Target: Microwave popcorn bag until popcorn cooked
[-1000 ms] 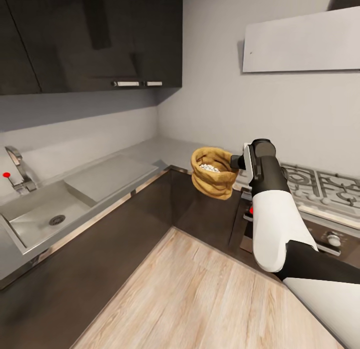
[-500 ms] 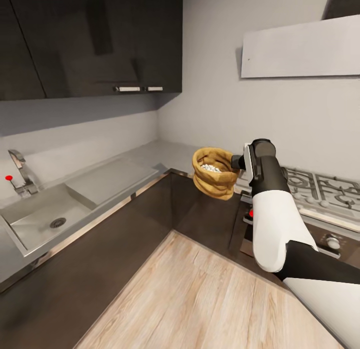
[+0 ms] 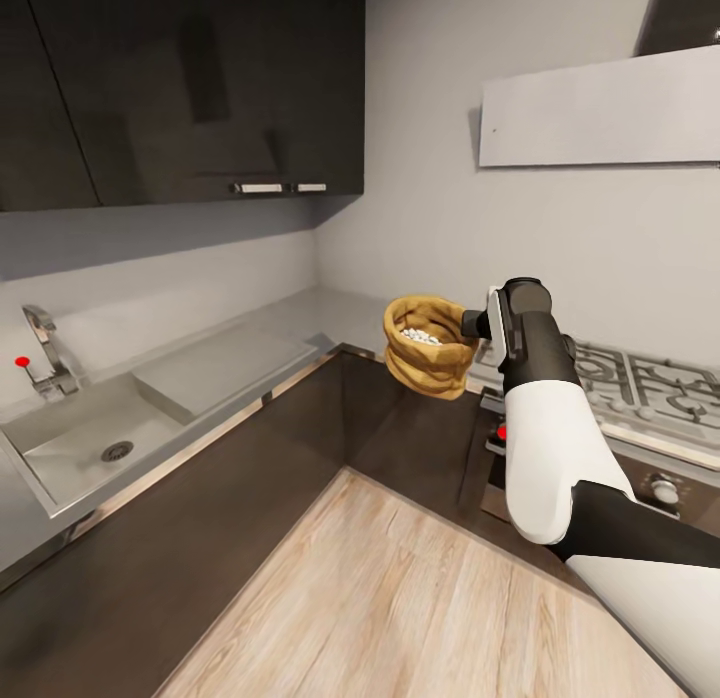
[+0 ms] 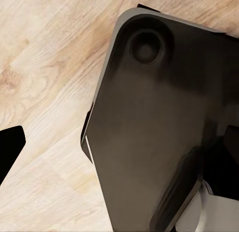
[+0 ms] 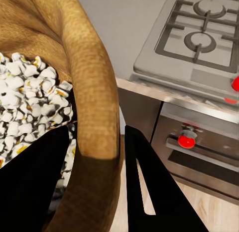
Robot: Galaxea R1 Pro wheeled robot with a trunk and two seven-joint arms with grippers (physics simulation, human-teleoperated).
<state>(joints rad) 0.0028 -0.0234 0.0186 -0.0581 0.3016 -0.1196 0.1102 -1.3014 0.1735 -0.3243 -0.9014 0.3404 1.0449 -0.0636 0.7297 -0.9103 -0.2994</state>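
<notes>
Right gripper [image 5: 94, 192] is clamped on the popcorn bag [image 3: 429, 343] rim, one finger inside; bag hangs upright, mouth up, out past the countertop [image 3: 330, 313] corner; can't tell the left jaws' state

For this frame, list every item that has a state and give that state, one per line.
popcorn bag: held in the air, upright, mouth open, white popped kernels inside.
right gripper: jaws shut on the bag's rolled rim.
upper cabinets: doors closed.
sink: basin dry, no water running from the faucet.
gas hob: no flame on the burners.
oven: door closed.
</notes>
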